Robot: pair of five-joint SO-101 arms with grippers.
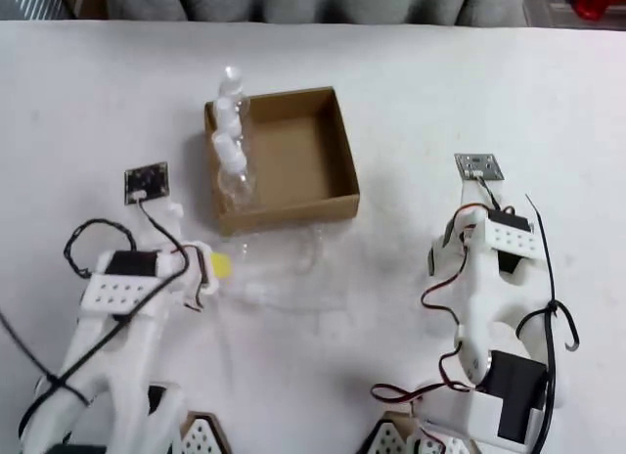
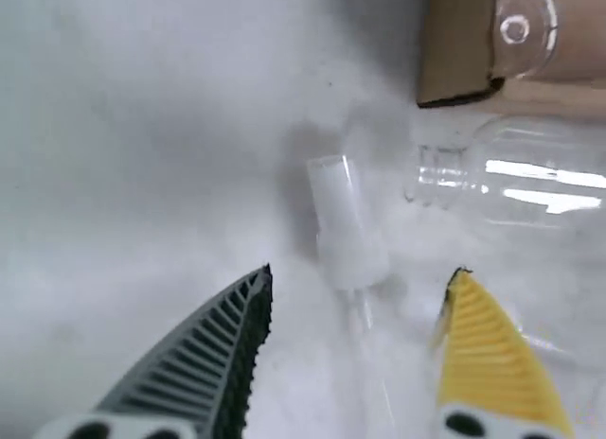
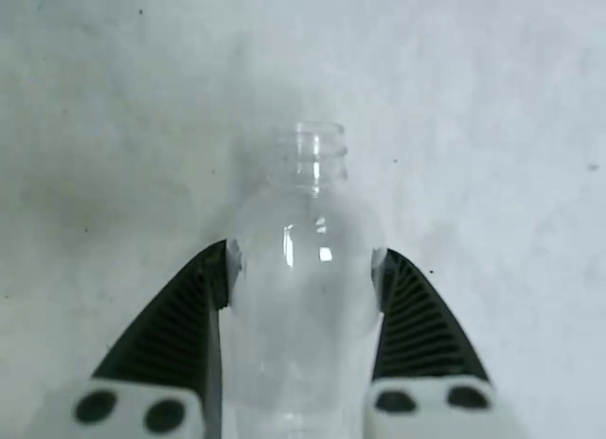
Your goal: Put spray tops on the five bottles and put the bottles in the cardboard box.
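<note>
While left hand (image 2: 364, 271) wide above spray top (image 2: 346, 236), right hand (image 3: 305, 253) apparently tight around bottle (image 3: 308, 202).

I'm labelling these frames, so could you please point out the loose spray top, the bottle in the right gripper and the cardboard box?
spray top (image 2: 350, 253): left wrist view, white collar.
gripped bottle (image 3: 305, 245): right wrist view, clear shoulder.
cardboard box (image 1: 293, 212): high view, front wall.

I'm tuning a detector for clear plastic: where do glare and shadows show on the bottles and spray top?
High view: the bright table nearly swallows the lying bottle before the box. Left wrist view: long glare streaks mark the lying bottle; a soft shadow edges the spray top. Right wrist view: small glints on the held bottle in the right gripper.
</note>
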